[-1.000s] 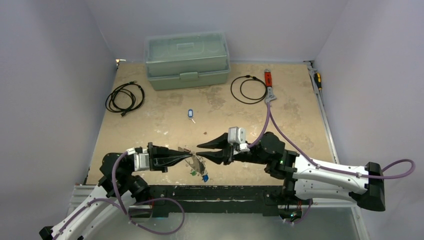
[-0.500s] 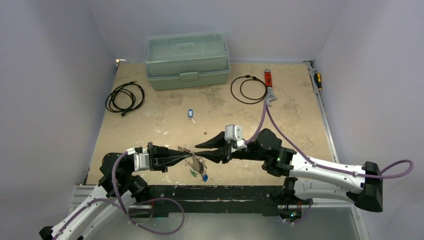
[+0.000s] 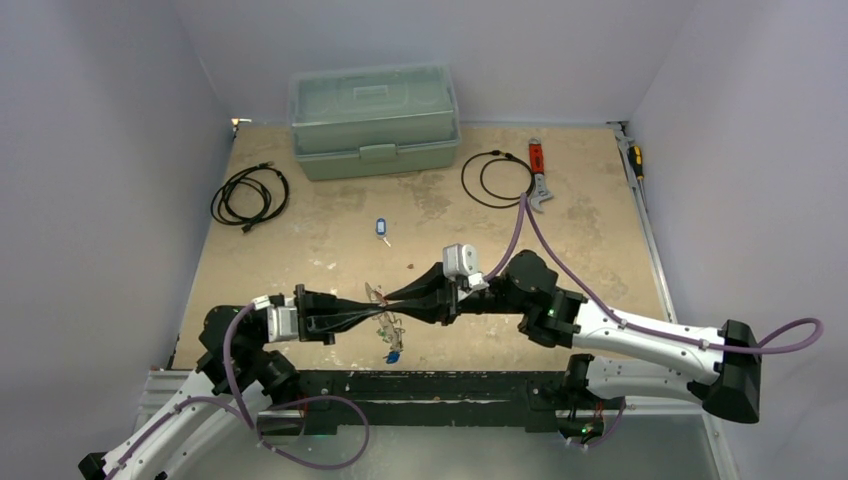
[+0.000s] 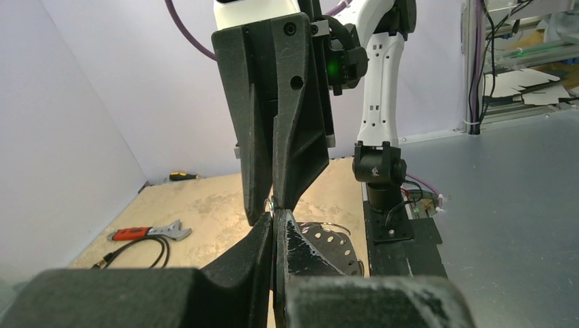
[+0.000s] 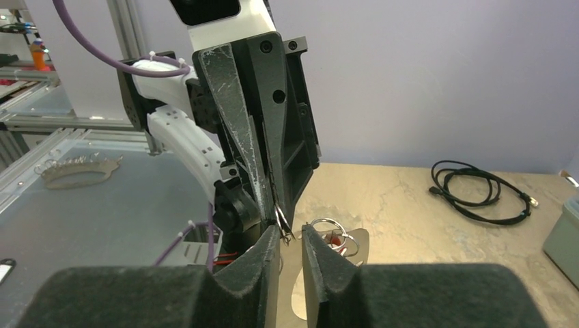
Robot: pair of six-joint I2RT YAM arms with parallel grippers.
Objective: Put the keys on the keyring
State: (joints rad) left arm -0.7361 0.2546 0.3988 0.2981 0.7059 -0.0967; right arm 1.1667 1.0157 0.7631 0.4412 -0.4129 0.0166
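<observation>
My left gripper [image 3: 383, 310] is shut on the thin silvery keyring [image 4: 269, 203], held well above the table near the front edge. A bunch of keys with blue and green heads [image 3: 391, 348] hangs below it, with a perforated metal tag [image 4: 328, 244]. My right gripper [image 3: 394, 300] meets the left one tip to tip, its jaws a narrow gap apart around the ring wire [image 5: 281, 217]. Smaller rings and a red key head [image 5: 332, 236] hang just beyond the right fingertips. One blue-headed key [image 3: 381, 228] lies alone on the table farther back.
A green lidded box [image 3: 373, 120] stands at the back. A coiled black cable [image 3: 250, 193] lies at the left, another [image 3: 497, 178] at the back right beside a red-handled wrench [image 3: 538, 170]. A screwdriver [image 3: 635, 160] lies along the right edge.
My right gripper has moved slightly left at the left gripper's tips and its jaws have narrowed. The hanging keys have shifted slightly left. The left arm has stayed put.
</observation>
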